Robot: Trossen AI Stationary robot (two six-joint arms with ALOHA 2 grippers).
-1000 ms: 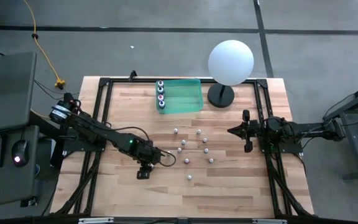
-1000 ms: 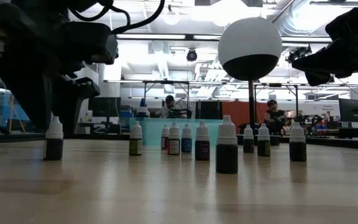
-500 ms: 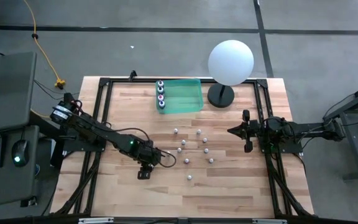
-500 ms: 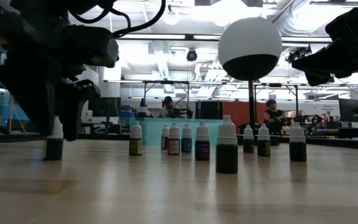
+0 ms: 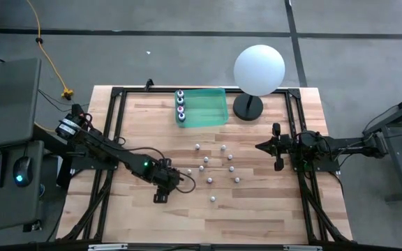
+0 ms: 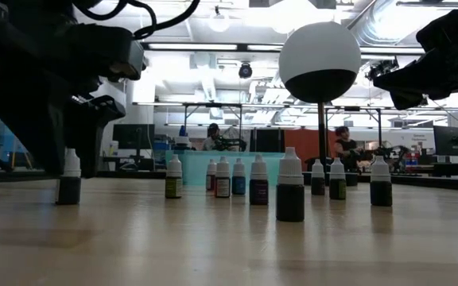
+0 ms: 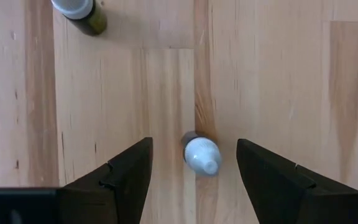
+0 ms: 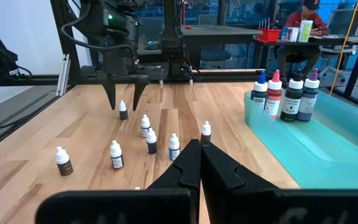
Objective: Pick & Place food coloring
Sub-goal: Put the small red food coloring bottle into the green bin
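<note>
Several tiny white-capped food coloring bottles [image 5: 213,167] stand upright on the wooden table. My left gripper [image 7: 194,142] hangs open over one of them, a dark bottle [image 7: 202,155] at the left end of the group. Its fingers stand on either side of the bottle without touching it; the right wrist view shows the same gripper [image 8: 123,101] above that bottle [image 8: 123,111]. Another bottle [image 7: 79,9] stands farther off. My right gripper [image 8: 199,155] is shut with nothing between its fingers, and waits at the table's right side [image 5: 260,146].
A green tray [image 5: 211,108] at the far edge holds several larger bottles [image 5: 181,106] along its left wall. A big white sphere on a black stand [image 5: 258,70] is beside it at the far right. People sit in the room beyond the table.
My left gripper has turned a little and its fingers have swung slightly toward the table's near edge. The bottle beside it stays in sight in the low view. It has stayed open, and no bottle has moved.
</note>
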